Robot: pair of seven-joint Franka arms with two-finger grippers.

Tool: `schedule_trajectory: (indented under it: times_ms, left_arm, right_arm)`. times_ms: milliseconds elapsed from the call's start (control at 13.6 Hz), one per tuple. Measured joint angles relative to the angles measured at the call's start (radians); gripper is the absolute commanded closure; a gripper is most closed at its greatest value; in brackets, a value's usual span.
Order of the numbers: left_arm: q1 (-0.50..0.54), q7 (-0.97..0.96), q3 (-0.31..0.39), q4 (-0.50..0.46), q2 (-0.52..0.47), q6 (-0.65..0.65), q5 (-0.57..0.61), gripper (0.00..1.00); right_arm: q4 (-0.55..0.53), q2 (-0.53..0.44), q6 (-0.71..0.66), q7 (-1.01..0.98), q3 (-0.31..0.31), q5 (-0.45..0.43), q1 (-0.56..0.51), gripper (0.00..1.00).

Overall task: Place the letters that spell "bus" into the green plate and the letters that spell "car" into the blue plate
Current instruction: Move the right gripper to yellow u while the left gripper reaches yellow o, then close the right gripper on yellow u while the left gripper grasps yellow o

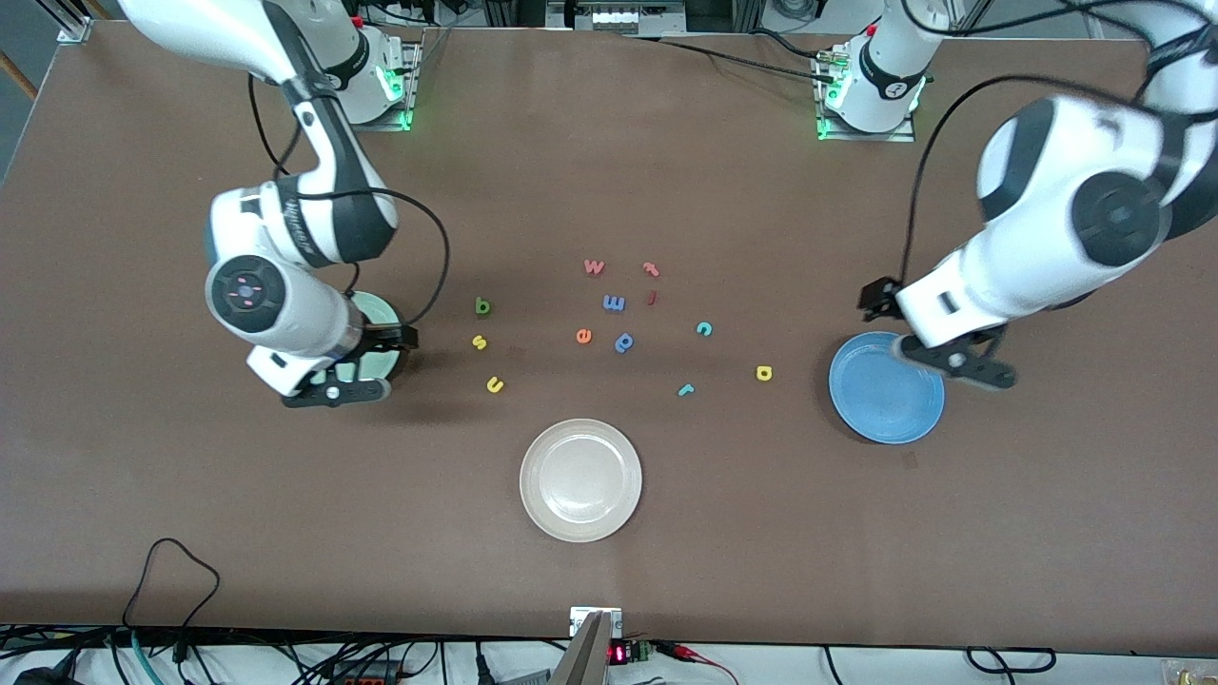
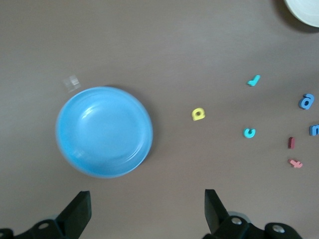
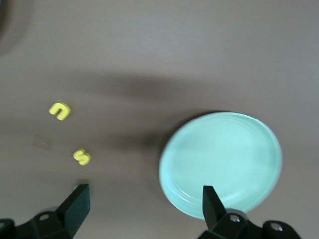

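Plates sit empty on your brown table, so nothing of the task is done yet. Your round pale mint-green plate [image 3: 221, 164] lies toward the right arm's end, mostly hidden in the front view beneath the right gripper [image 1: 354, 373], which hovers over the plate's edge with its jaws spread wide and holding nothing. Beside that plate, toward the middle of the table, lie the small green toy letter "b" [image 1: 482, 305], the small yellow toy letter "s" [image 1: 479, 342] and the small yellow toy letter "u" [image 1: 495, 384], each apart from the others.

Your round bright blue plate [image 1: 880, 395] lies toward the left arm's end. The left gripper [image 1: 954, 360] hangs over its rim, jaws also spread and empty. Near that plate lie the small yellow toy letter "a" [image 1: 763, 373], the small teal toy letter "r" [image 1: 685, 389] and the small teal toy letter "c" [image 1: 704, 329].

A round white plate [image 1: 580, 480] sits nearest the front camera, and several spare letters cluster mid-table. All six letters remain for you to move, judging by how they lie.
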Motion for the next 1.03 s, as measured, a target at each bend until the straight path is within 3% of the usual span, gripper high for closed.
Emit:
schedule_trajectory:
  times_ms: [514,734,808,1028]
  left_arm:
    - [-0.082,-0.045,-0.002,0.035,0.226,0.185,0.005,0.03]
    - [-0.099,-0.099,-0.003,0.030,0.295,0.272,0.006,0.08]
    - [-0.109,-0.115,-0.003,0.017,0.308,0.319,0.018,0.10]
    - [-0.119,-0.142,-0.003,-0.104,0.343,0.554,0.126,0.17]
  right_arm:
    - [0.002,0.187,0.278,0.016,0.002,0.051,0.121,0.01]
    - [0.004,0.236,0.361,0.049,0.002,0.051,0.138,0.07]
    - [0.004,0.247,0.378,0.054,0.002,0.051,0.141,0.22]
    - [0.021,0.274,0.415,0.073,0.002,0.051,0.151,0.24]
